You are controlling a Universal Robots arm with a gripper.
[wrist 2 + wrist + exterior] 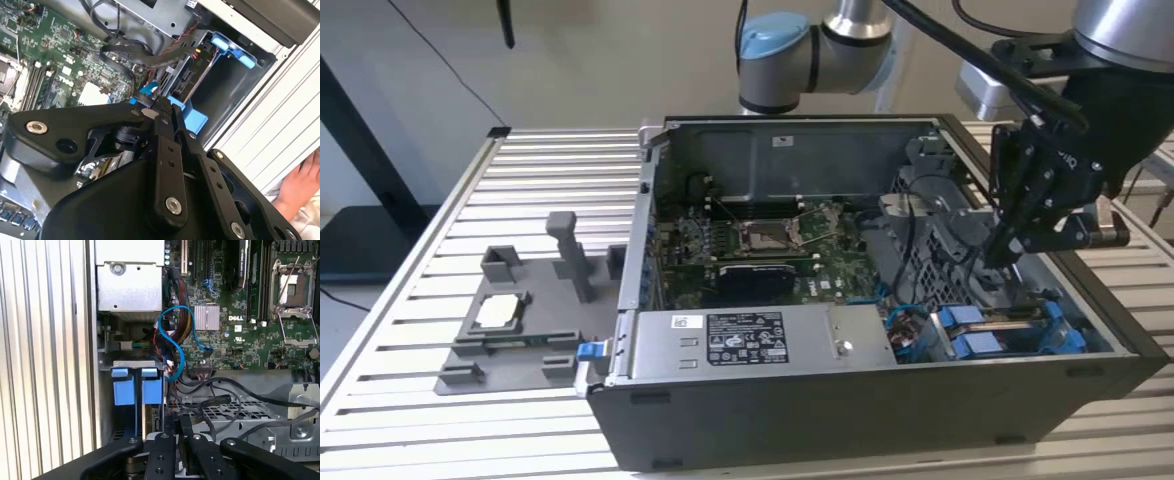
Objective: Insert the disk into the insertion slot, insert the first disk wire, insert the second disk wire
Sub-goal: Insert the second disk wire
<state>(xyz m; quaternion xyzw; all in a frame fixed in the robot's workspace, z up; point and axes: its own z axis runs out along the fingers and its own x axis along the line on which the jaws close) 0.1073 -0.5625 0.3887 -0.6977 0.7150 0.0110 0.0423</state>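
Gripper down in the drive corner of the open PC case

Nearest in the exterior view is the grey power-supply box [747, 340] at lower centre, and right of it the disk [983, 343] in its blue carrier sits in the insertion slot [1014, 335], lower right. Just above that the gripper [1003, 255] hangs over the drive cage; in both wrist views its jaws look pressed together, though I can't tell if anything's pinched between them. Further back, the motherboard [774, 245] fills mid-frame. A hand [300, 185] rests at the second wrist view's right edge, on the table [534, 180].
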